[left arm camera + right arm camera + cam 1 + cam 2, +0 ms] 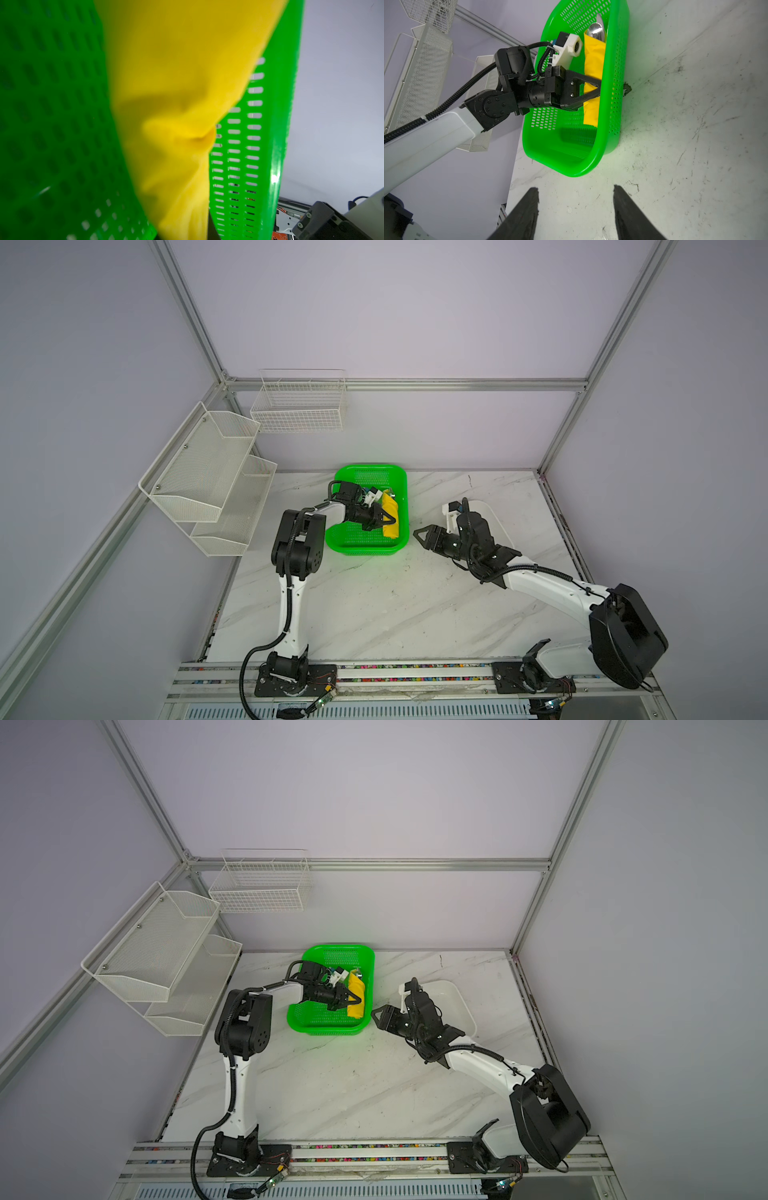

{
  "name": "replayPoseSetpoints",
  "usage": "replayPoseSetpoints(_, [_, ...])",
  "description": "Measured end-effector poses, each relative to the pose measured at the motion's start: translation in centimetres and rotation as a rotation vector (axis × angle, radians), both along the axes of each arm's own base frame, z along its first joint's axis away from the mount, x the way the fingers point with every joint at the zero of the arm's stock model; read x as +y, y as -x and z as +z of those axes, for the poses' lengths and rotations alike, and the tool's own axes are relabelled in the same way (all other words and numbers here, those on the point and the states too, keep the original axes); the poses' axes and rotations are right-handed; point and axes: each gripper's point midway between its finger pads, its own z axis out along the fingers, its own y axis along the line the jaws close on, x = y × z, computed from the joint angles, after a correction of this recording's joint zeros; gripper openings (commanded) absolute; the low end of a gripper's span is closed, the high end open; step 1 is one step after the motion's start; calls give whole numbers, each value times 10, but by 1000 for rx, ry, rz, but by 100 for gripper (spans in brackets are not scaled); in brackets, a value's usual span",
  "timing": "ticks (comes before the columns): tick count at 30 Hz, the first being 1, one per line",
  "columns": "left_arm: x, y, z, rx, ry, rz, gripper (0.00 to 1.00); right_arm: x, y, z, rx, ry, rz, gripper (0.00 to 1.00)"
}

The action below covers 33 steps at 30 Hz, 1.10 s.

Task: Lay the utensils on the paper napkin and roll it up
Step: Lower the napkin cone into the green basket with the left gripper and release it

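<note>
Right wrist view: left pincer [600, 88] pinches the rolled paper napkin [593, 58] in the green basket [591, 166]; right pincer [575, 188] spread, empty. I would release slowly, keeping the roll tight

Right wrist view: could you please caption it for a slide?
Left end effector grips napkin inside basket; spoon pokes out.

A green basket [361, 549] sits mid-frame in both top views on a marble table [395, 605], with a white tray [457, 1006] to its right. At upper left hang a wire basket [299, 406] and a two-tier mesh shelf [208, 472].
</note>
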Motion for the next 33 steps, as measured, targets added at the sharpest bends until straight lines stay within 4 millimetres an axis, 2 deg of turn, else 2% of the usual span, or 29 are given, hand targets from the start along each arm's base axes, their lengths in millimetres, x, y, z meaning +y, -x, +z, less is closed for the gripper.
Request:
replayPoseSetpoints(6, [-3,10,-25,76,-10,-27,4,3,-3,1,-1,-5,6,60])
replayPoseSetpoints(15, [-2,12,-27,86,-55,-52,14,4,-3,2,-4,-11,11,60])
replayPoseSetpoints(20, [-3,13,-26,76,-106,-66,27,5,-3,3,-5,-13,10,59])
replayPoseSetpoints(25, [-4,13,-23,64,-130,-75,33,5,-3,3,-4,-15,9,60])
replayPoseSetpoints(33, [-3,11,-16,29,-199,-58,48,4,-3,5,-8,-18,9,60])
